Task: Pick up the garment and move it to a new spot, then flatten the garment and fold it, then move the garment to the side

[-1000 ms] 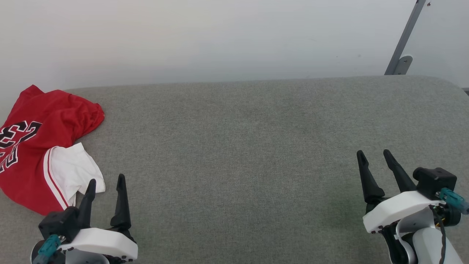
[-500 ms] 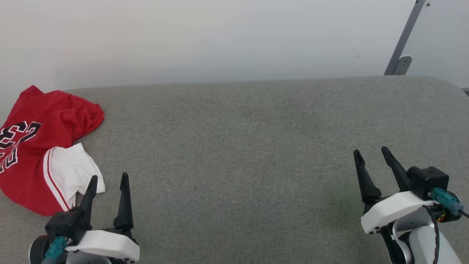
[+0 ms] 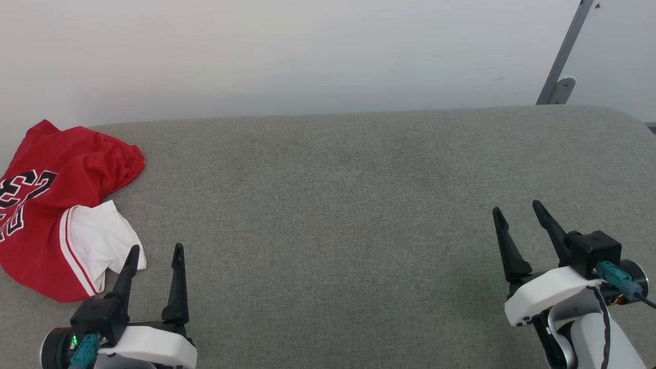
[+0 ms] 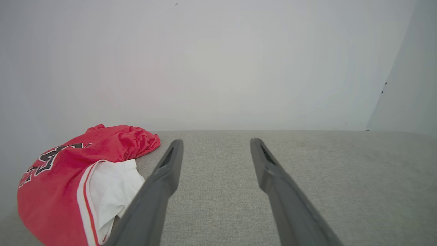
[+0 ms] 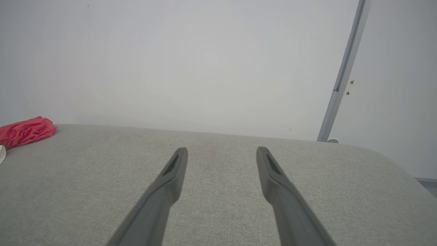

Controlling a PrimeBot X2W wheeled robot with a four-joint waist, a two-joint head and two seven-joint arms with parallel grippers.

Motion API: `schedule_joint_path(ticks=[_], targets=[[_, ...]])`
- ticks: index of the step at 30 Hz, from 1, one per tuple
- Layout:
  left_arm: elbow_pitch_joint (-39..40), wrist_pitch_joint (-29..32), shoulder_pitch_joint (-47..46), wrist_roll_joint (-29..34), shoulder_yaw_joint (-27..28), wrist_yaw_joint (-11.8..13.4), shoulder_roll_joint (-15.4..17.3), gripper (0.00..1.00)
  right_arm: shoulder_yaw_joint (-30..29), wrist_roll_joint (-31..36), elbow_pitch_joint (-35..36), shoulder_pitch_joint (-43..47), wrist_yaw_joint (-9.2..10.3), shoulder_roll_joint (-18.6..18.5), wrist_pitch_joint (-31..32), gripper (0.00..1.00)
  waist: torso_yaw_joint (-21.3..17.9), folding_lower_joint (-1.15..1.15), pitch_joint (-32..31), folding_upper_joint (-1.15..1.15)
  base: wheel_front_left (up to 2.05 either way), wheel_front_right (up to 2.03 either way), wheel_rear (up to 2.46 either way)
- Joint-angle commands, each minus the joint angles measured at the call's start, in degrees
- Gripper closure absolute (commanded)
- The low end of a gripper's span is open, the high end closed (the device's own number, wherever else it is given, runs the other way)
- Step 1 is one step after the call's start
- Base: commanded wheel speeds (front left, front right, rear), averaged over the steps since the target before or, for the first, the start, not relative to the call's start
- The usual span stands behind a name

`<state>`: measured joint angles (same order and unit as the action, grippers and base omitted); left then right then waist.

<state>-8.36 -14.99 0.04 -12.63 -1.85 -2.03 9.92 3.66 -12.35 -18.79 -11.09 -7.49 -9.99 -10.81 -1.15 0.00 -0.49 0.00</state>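
Your garment (image 3: 48,205) lies crumpled at the far left edge of the grey surface (image 3: 333,205) (its white sleeve (image 3: 100,241) is the part nearest the robot). Your left gripper (image 3: 156,247) hangs just beside that sleeve, fingers spread wide and empty. Your right gripper (image 3: 516,207), likewise spread and empty, sits well apart at the right.

The garment (image 3: 77,164) lies crumpled at the far left of the grey counter (image 3: 333,205), its red body bunched. Black white-outlined digits partly show, and 1 white sleeve with red-striped trim faces the near side.
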Motion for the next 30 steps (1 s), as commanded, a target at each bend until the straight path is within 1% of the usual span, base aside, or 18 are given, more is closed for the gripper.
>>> schedule_joint_path(ticks=[1,14,17,21,25,26,30], targets=[[0.0,-0.3,0.3,0.2,0.0,-0.3,0.2,0.0,0.1,0.2,0.1,-0.1,0.0,0.1,-0.4,0.0,0.0,0.0,0.0,0.0,0.0,0.0,0.0],[0.0,-0.3,0.0,0.0,0.2,-0.7,-0.2,0.0,-0.2,0.6,0.4,0.6,0.0,0.5,-0.5,0.0,0.6,0.0,0.1,0.0,0.0,0.0,0.0],[-0.5,-0.3,-0.4,-0.5,0.7,-0.3,-0.5,0.0,0.1,0.7,0.6,0.9,0.0,0.6,-0.5,0.0,1.2,0.0,0.0,0.0,0.0,0.0,0.0],[-1.5,0.1,-0.8,-1.7,1.7,0.3,-0.5,0.0,1.1,0.4,1.0,0.9,0.0,0.8,-0.1,0.0,2.9,0.0,-0.4,0.0,0.0,0.0,0.0],[-2.1,0.7,-1.0,-2.7,2.8,0.9,0.1,0.0,2.6,-0.1,0.9,0.8,0.0,0.3,0.0,0.0,5.8,0.0,-0.9,0.0,0.0,0.0,0.0],[-2.1,0.7,-1.0,-2.7,2.8,0.9,0.1,0.0,2.6,-0.1,0.9,0.8,0.0,0.3,0.0,0.0,5.8,0.0,-0.9,0.0,0.0,0.0,0.0],[-2.5,1.4,-1.1,-3.3,3.9,1.5,0.8,0.0,4.5,-0.7,0.8,0.5,0.0,0.1,0.1,0.0,9.5,0.0,-1.6,0.0,0.0,0.0,0.0]])
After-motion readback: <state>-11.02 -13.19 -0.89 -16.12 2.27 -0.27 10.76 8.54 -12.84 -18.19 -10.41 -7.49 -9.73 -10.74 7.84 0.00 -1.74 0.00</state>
